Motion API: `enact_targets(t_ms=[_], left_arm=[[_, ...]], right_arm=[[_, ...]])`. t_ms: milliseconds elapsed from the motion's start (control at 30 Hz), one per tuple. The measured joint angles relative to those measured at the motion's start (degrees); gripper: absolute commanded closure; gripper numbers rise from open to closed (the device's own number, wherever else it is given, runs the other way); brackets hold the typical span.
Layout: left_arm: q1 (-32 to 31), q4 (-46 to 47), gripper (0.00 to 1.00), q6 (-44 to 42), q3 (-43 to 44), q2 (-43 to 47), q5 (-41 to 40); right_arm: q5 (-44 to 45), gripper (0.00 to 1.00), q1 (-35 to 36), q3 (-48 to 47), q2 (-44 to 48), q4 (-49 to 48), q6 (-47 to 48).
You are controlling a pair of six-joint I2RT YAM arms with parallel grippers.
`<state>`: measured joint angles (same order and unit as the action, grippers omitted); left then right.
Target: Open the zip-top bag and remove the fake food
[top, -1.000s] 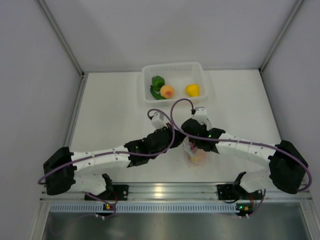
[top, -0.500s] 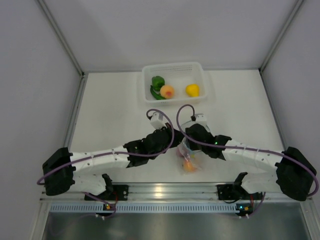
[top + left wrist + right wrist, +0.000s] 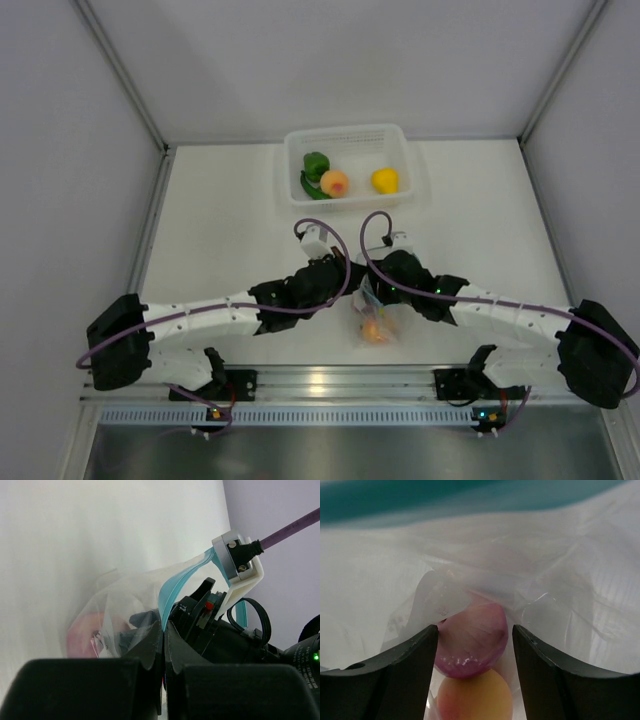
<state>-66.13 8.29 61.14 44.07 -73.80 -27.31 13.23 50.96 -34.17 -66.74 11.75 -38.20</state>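
The clear zip-top bag (image 3: 378, 322) lies between the two arms near the table's front, with a peach-orange fruit (image 3: 375, 332) showing through it. My left gripper (image 3: 165, 630) is shut on the bag's light blue zip strip (image 3: 176, 585). My right gripper (image 3: 475, 642) is open, reaching inside the bag's mouth. Its fingers (image 3: 415, 655) flank a purple piece (image 3: 472, 642), with a peach-orange fruit (image 3: 475, 695) just below it. A green pepper (image 3: 317, 163), a green chili (image 3: 309, 186), a peach fruit (image 3: 335, 183) and a yellow pepper (image 3: 385, 180) lie in the basket.
The white mesh basket (image 3: 346, 136) stands at the back centre of the table. Grey walls close in the left, right and back sides. A metal rail (image 3: 330, 382) runs along the near edge by the arm bases.
My right gripper has swung left and down into the bag's mouth. The bag and the fruit in it have shifted left toward the front. The left arm has held nearly still.
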Motion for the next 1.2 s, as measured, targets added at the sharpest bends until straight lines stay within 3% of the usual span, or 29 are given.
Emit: enact_targets(t_ms=[367, 500, 633, 900, 967, 1000, 1200], left_arm=[[0.66, -2.45, 1.0, -2.01, -0.26, -0.35, -3.19], [0.61, -2.36, 1.0, -2.29, -0.76, 0.07, -3.48], [0.42, -2.29, 1.0, -2.4, -1.46, 0.72, -3.5], [0.02, -2.29, 1.0, -2.6, -1.62, 0.85, -3.48], [0.15, -2.25, 1.0, -2.62, -1.64, 0.85, -3.8], [0.15, -2.19, 1.0, -2.56, -1.66, 0.85, -4.0], [0.11, -1.4, 1.0, -2.75, -2.34, 1.44, -4.63]], right_arm=[[2.95, 0.32, 1.75, 0.0, -6.25, -5.46, -3.08], [3.67, 0.2, 1.92, 0.09, -6.16, -4.74, -3.43], [3.91, 0.2, 2.36, 0.46, -5.81, -4.22, -3.61], [4.17, 0.32, 3.78, 1.62, -6.21, -5.29, -5.09], [4.2, 0.39, 4.2, 1.6, -7.41, -5.64, -5.22], [4.52, 0.48, 4.46, 1.42, -7.8, -5.88, -5.35], [8.33, 0.6, 6.49, 0.59, -7.87, -4.02, -5.84]])
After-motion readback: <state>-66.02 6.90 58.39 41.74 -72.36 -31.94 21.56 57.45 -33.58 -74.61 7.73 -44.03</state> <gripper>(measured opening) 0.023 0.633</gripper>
